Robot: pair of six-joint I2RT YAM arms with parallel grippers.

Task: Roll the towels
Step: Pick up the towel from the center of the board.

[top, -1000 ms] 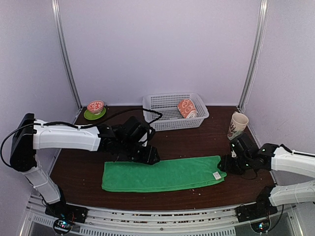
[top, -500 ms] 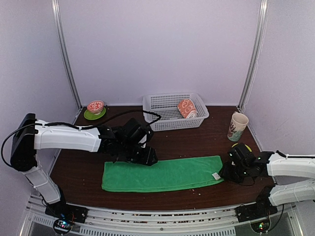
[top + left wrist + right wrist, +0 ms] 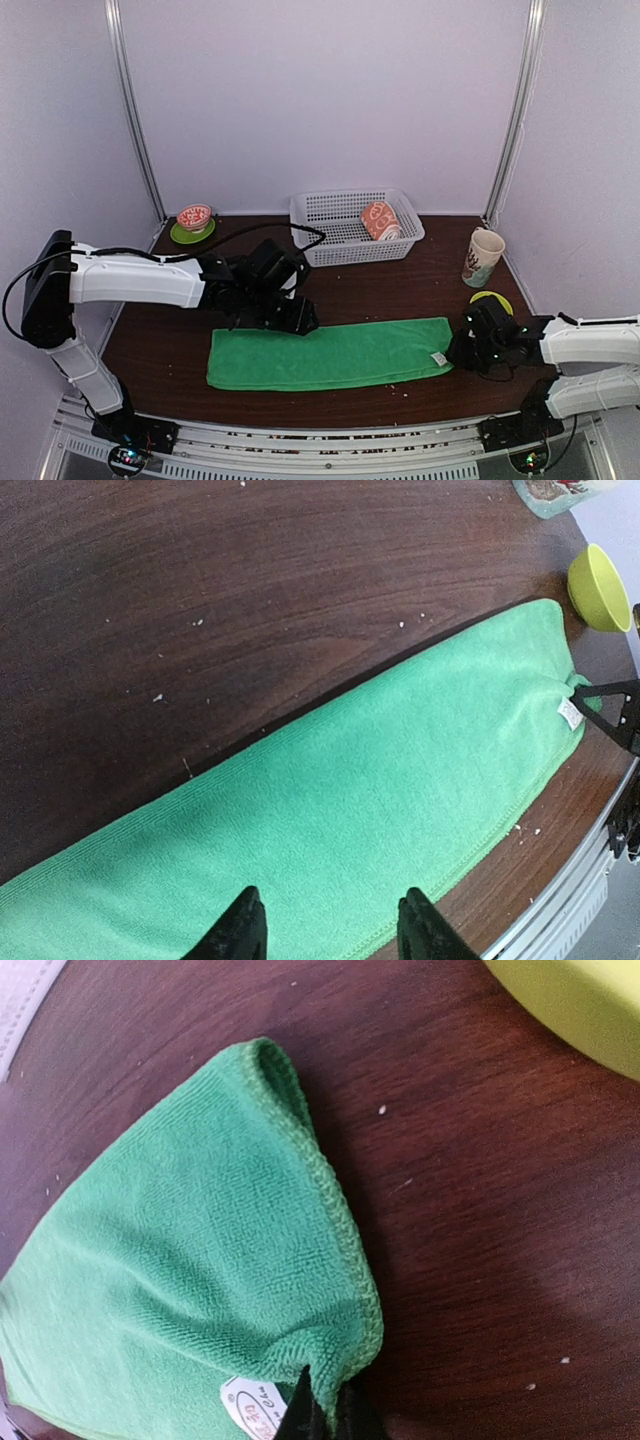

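The green towel (image 3: 330, 355) lies folded into a long strip across the front of the table. A peach-orange towel (image 3: 379, 220), rolled, sits in the white basket (image 3: 330, 240). My right gripper (image 3: 458, 352) is at the strip's right end, shut on the green towel's corner (image 3: 330, 1340) beside its white label (image 3: 250, 1400). My left gripper (image 3: 330, 935) hovers open over the towel (image 3: 350, 810) near its far left edge, with nothing between its fingertips (image 3: 243, 925).
A patterned cup (image 3: 484, 255) stands at the back right. A yellow-green bowl (image 3: 491, 300) lies just behind my right gripper. A small bowl on a green saucer (image 3: 193, 224) sits at the back left. The table's front edge runs close to the towel.
My right gripper slid forward and closed on the towel's right corner. The left arm barely moved.
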